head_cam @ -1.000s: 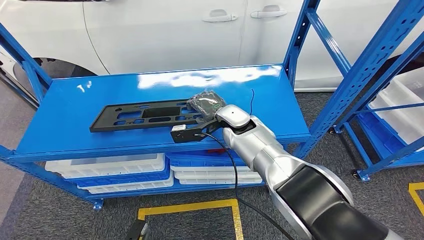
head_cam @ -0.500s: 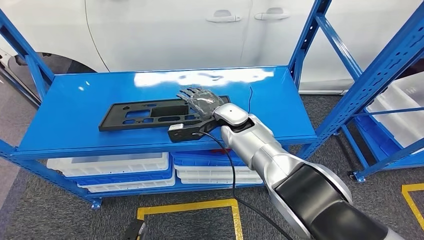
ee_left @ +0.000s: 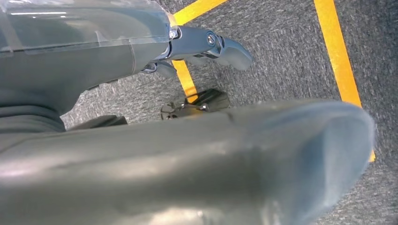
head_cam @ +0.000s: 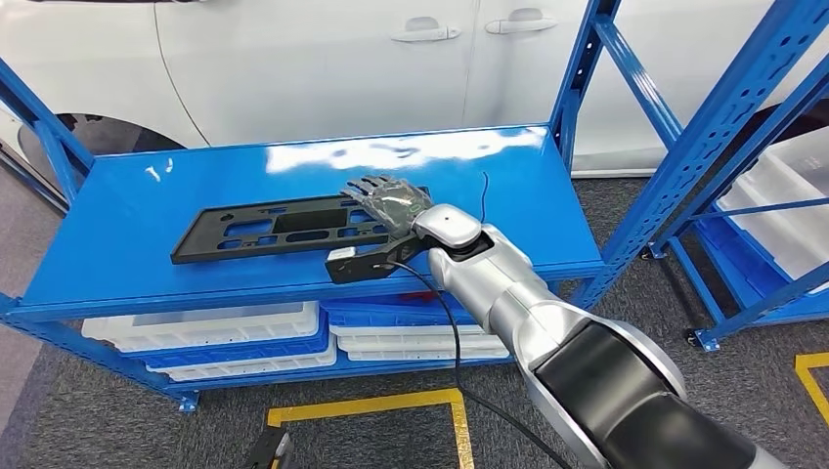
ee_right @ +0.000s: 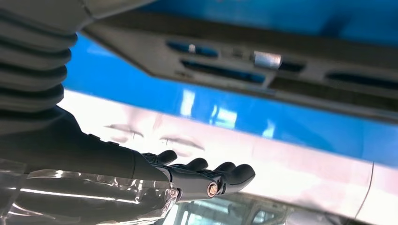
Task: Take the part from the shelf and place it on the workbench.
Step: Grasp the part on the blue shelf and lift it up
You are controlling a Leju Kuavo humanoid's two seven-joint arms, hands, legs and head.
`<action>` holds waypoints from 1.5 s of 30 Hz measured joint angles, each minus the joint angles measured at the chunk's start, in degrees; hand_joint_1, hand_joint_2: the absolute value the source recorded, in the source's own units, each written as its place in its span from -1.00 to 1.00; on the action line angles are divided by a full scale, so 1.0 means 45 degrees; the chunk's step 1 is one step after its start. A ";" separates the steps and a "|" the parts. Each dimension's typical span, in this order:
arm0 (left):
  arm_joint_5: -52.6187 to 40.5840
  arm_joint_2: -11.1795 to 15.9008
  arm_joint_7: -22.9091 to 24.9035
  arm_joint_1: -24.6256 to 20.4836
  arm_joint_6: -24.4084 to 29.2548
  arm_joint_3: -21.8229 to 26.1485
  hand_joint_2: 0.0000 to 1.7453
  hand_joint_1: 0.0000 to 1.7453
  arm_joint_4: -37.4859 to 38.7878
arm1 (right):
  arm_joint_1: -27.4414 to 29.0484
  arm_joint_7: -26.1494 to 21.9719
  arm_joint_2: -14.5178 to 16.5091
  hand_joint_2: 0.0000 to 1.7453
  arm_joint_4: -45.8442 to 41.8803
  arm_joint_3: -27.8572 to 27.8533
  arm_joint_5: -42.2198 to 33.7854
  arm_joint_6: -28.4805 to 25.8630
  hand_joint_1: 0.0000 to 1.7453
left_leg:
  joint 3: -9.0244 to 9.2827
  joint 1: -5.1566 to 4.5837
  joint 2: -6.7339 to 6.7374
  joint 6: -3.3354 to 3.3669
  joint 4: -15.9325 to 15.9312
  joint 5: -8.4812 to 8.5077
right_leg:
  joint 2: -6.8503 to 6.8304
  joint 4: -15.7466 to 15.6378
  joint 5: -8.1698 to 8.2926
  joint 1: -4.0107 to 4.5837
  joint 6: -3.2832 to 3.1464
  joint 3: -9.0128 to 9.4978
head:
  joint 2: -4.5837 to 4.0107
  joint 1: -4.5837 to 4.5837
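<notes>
So the part (head_cam: 279, 228), a flat black plate with cutouts, is lying on the blue shelf (head_cam: 147, 205), long side running across. The right hand (head_cam: 389, 200) sits over its right end with fingers (ee_right: 225, 174) stretched out flat and apart, nothing gripped; can't tell if it's actually touching the plate. White bins (head_cam: 205, 327) are stacked on the level below, and a white car (head_cam: 323, 59) is parked behind. The left hand (ee_left: 206, 44) hangs over grey carpet with yellow tape (ee_left: 338, 61), fingers loose, holding nothing.
</notes>
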 joint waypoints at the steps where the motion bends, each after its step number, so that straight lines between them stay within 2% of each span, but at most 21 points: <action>1: 0.0000 0.0000 0.0006 0.0001 -0.0004 0.0000 -1.00 -1.00 0.0000 | 0.0053 0.0001 0.0009 -1.00 0.0022 0.0022 0.0016 0.0012 -1.00 | 0.0063 -0.0001 0.0000 0.0011 -0.0168 0.0238 | 0.0015 0.0012 -0.0024 0.0005 0.0002 0.0009 | 0.0000 0.0000; 3: 0.0005 0.0001 0.0006 -0.0013 -0.0013 0.0000 -1.00 -1.00 0.0000 | 0.0103 0.0002 0.0047 -1.00 0.0046 0.0061 0.0019 0.0024 -1.00 | 0.0828 -0.0009 0.0001 0.0121 -0.1791 0.1112 | 0.0049 0.0032 -0.0093 0.0010 0.0037 0.0059 | 0.0000 0.0000; 5: 0.0015 0.0005 0.0000 -0.0045 -0.0019 0.0000 -1.00 -1.00 0.0000 | 0.0101 0.0002 0.0084 -1.00 0.0059 0.0095 0.0018 0.0024 -1.00 | 0.1610 -0.0071 0.0001 0.0295 -0.3336 0.1555 | 0.0072 0.0040 -0.0153 0.0044 0.0135 0.0094 | 0.0000 0.0000; 9: 0.0024 0.0001 -0.0045 -0.0042 0.0001 0.0004 -1.00 -1.00 0.0000 | 0.0114 0.0005 0.0117 -1.00 0.0081 0.0108 0.0002 0.0024 -1.00 | 0.1909 -0.0097 -0.0018 0.0574 -0.3837 0.1567 | 0.0078 0.0163 -0.0150 0.0063 0.0414 0.0124 | 0.0000 0.0001; 11: 0.0028 -0.0007 -0.0083 -0.0051 0.0011 0.0005 -1.00 -1.00 0.0000 | 0.0082 0.0007 0.0124 -1.00 0.0090 0.0108 -0.0028 0.0023 -1.00 | 0.2025 -0.0047 -0.0015 0.0680 -0.3907 0.1604 | 0.0057 0.0848 -0.0552 0.0041 0.0544 -0.0188 | 0.0000 0.0002; 12: 0.0032 -0.0010 -0.0097 -0.0059 0.0011 0.0005 -1.00 -1.00 0.0000 | 0.0076 0.0005 0.0123 -1.00 0.0097 0.0108 -0.0046 0.0024 -1.00 | 0.2053 -0.0041 -0.0012 0.0710 -0.3918 0.1601 | 0.0045 0.1546 -0.0916 0.0014 0.0601 -0.0556 | 0.0000 0.0002; 14: 0.0038 -0.0010 -0.0095 -0.0054 0.0010 0.0005 -1.00 -1.00 0.0000 | 0.0105 -0.0002 0.0112 -1.00 0.0135 0.0109 -0.0066 0.0029 -1.00 | 0.2063 -0.0048 -0.0011 0.0752 -0.3906 0.1563 | 0.0033 0.3159 -0.1567 -0.0011 0.0674 -0.1482 | 0.0000 0.0002; 16: 0.0039 -0.0010 -0.0072 -0.0021 0.0010 0.0005 -1.00 -1.00 0.0000 | 0.0163 -0.0007 0.0096 -1.00 0.0187 0.0112 -0.0068 0.0031 -1.00 | 0.2106 -0.0051 -0.0019 0.0759 -0.3887 0.1500 | 0.0020 0.3671 -0.1520 -0.0022 0.0687 -0.1931 | 0.0000 0.0001; 17: 0.0039 -0.0012 -0.0061 -0.0009 0.0007 0.0005 -1.00 -1.00 0.0000 | 0.0176 -0.0009 0.0091 -1.00 0.0205 0.0113 -0.0069 0.0030 -1.00 | 0.2159 -0.0050 -0.0026 0.0745 -0.3873 0.1451 | 0.0012 0.3174 -0.1123 -0.0024 0.0668 -0.1776 | 0.0000 0.0000; 19: 0.0042 -0.0024 -0.0049 -0.0001 -0.0001 0.0005 -1.00 -1.00 0.0000 | 0.0173 -0.0015 0.0090 -1.00 0.0218 0.0113 -0.0075 0.0025 -1.00 | 0.2301 -0.0053 -0.0034 0.0687 -0.3848 0.1329 | -0.0003 0.1400 -0.0111 -0.0009 0.0564 -0.1026 | 0.0000 0.0002; 21: 0.0047 -0.0034 -0.0044 -0.0012 -0.0007 0.0006 -1.00 -1.00 0.0000 | 0.0160 -0.0022 0.0092 -1.00 0.0222 0.0114 -0.0096 0.0023 -1.00 | 0.2340 -0.0070 -0.0028 0.0574 -0.3822 0.1229 | -0.0014 0.0181 0.0324 0.0061 0.0399 -0.0538 | 0.0000 0.0004; 24: 0.0049 -0.0030 -0.0040 -0.0011 -0.0005 0.0010 -1.00 -1.00 0.0000 | 0.0183 -0.0027 0.0090 -1.00 0.0227 0.0118 -0.0131 0.0018 -1.00 | 0.2326 -0.0085 -0.0019 0.0350 -0.3725 0.1150 | 0.0003 0.0004 0.0363 0.0093 0.0160 -0.0439 | 0.0000 0.0001; 26: 0.0049 -0.0025 -0.0045 -0.0017 -0.0007 0.0010 -1.00 -1.00 0.0000 | 0.0161 -0.0030 0.0112 -1.00 0.0223 0.0124 -0.0152 0.0013 -1.00 | 0.2196 -0.0066 -0.0016 0.0218 -0.3285 0.0859 | 0.0009 -0.0048 0.0335 0.0044 0.0033 -0.0307 | 0.0000 0.0001; 29: 0.0049 -0.0024 -0.0044 -0.0011 -0.0015 0.0010 -1.00 -1.00 0.0000 | 0.0150 -0.0045 0.0151 -1.00 0.0226 0.0154 -0.0175 0.0013 -1.00 | 0.1077 -0.0021 -0.0014 0.0082 -0.1020 -0.0230 | 0.0011 -0.0068 0.0286 0.0035 -0.0071 -0.0218 | 0.0000 0.0000; 31: 0.0049 -0.0023 -0.0032 0.0025 -0.0019 0.0010 -1.00 -1.00 0.0000 | 0.0190 -0.0056 0.0153 -1.00 0.0231 0.0185 -0.0186 0.0013 -1.00 | 0.0443 -0.0013 -0.0014 0.0057 -0.0033 -0.0468 | 0.0026 -0.0064 0.0266 0.0064 -0.0094 -0.0203 | 0.0000 0.0000; 32: 0.0049 -0.0018 -0.0028 0.0035 -0.0022 0.0010 -1.00 -1.00 0.0000 | 0.0201 -0.0058 0.0154 -1.00 0.0231 0.0197 -0.0190 0.0013 -1.00 | 0.0480 -0.0015 -0.0014 0.0078 -0.0295 -0.0187 | 0.0040 -0.0063 0.0256 0.0079 -0.0096 -0.0183 | 0.0000 0.0000; 35: 0.0049 0.0001 -0.0027 0.0014 -0.0024 0.0010 -1.00 -1.00 0.0000 | 0.0188 -0.0061 0.0164 -1.00 0.0227 0.0215 -0.0197 0.0012 -1.00 | 0.1513 -0.0068 -0.0008 0.0275 -0.2903 0.1214 | 0.0075 -0.0058 0.0222 0.0126 -0.0056 -0.0103 | 0.0000 0.0000; 37: 0.0049 0.0011 -0.0027 0.0006 -0.0029 0.0010 -1.00 -1.00 0.0000 | 0.0191 -0.0058 0.0166 -1.00 0.0227 0.0223 -0.0199 0.0012 -1.00 | 0.1867 -0.0149 -0.0012 0.0418 -0.3783 0.1500 | 0.0084 -0.0049 0.0218 0.0141 0.0044 -0.0137 | 0.0000 0.0000; 41: 0.0050 0.0002 -0.0029 0.0023 -0.0032 0.0010 -1.00 -1.00 0.0000 | 0.0186 -0.0051 0.0158 -1.00 0.0227 0.0254 -0.0204 0.0010 -1.00 | 0.1913 -0.0099 -0.0007 0.0646 -0.3946 0.1724 | 0.0080 0.0204 -0.0002 0.0146 0.0339 -0.0283 | 0.0000 0.0002; 42: 0.0052 -0.0004 -0.0032 0.0012 -0.0033 0.0010 -1.00 -1.00 0.0000 | 0.0173 -0.0049 0.0153 -1.00 0.0228 0.0260 -0.0206 0.0011 -1.00 | 0.1926 -0.0062 0.0004 0.0693 -0.3996 0.1770 | 0.0072 0.0681 -0.0322 0.0133 0.0403 -0.0489 | 0.0000 0.0004; 45: 0.0058 -0.0001 -0.0028 0.0012 -0.0034 0.0012 -1.00 -1.00 0.0000 | 0.0235 -0.0046 0.0133 -1.00 0.0272 0.0300 -0.0214 0.0095 -1.00 | 0.1914 -0.0061 0.0017 0.0739 -0.3999 0.1783 | 0.0052 0.3153 -0.1482 0.0032 0.0547 -0.1604 | 0.0000 0.0005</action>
